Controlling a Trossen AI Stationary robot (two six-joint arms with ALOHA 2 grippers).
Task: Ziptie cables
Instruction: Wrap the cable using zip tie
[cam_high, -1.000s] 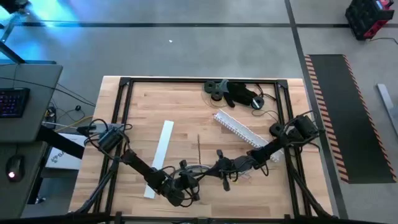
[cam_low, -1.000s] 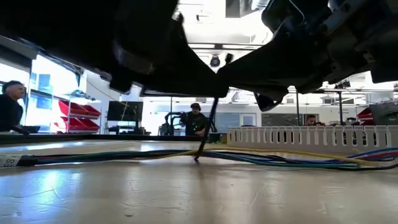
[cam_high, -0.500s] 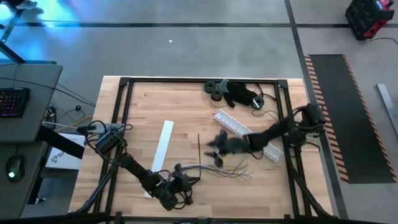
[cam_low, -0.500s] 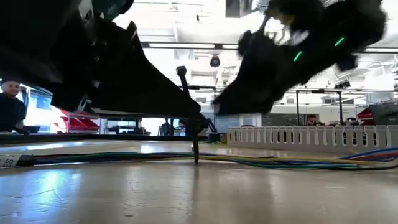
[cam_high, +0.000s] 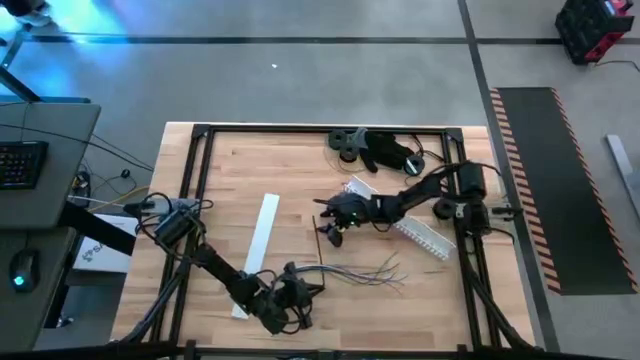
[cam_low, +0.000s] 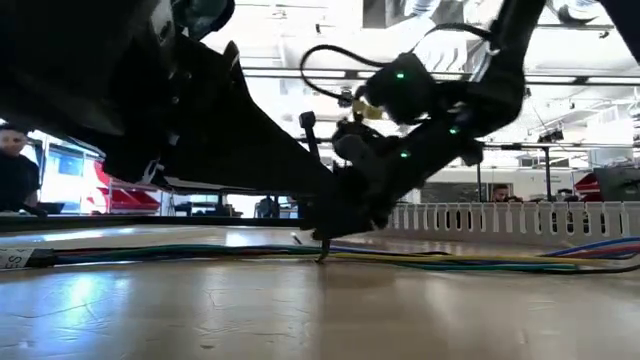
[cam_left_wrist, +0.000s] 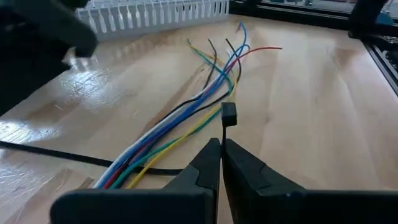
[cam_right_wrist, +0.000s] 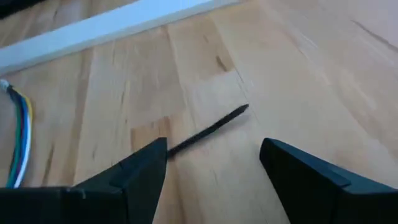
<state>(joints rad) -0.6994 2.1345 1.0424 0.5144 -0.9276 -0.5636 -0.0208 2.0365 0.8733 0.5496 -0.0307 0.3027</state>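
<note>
The cables (cam_high: 350, 272) lie on the table in one slim bundle, and their coloured ends (cam_left_wrist: 233, 46) fan out toward the right. A thin black ziptie (cam_high: 320, 240) runs from beside the bundle toward the far edge, and its strap passes under the cables (cam_left_wrist: 186, 118). My left gripper (cam_high: 298, 288) is shut at the bundle's near side, with the ziptie's head (cam_left_wrist: 229, 114) standing just above its fingertips. My right gripper (cam_high: 328, 228) hovers open over the ziptie's tail tip (cam_right_wrist: 242, 111), and its fingers stand on either side of the strap without touching it. My left gripper (cam_left_wrist: 221, 144) pinches the ziptie's strap just below the head (cam_left_wrist: 225, 132) between its two shut fingers. It comes in low from the table's near left. The head stands upright above the fingertips, and the rest of the strap (cam_left_wrist: 62, 157) lies on the table under the cables.
A white comb-toothed rail (cam_high: 405, 220) lies slantwise right of my right gripper. A flat white strip (cam_high: 262, 245) lies left of the ziptie. Dark objects (cam_high: 385, 150) sit at the far edge. A black frame borders the table. A person (cam_low: 15, 170) stands in the room beyond.
My right gripper has come away from the cables' fanned ends. It has gone toward the far edge and a little left, and now stands over the ziptie's tail tip. The cables stay on the table, their ends now uncovered.
</note>
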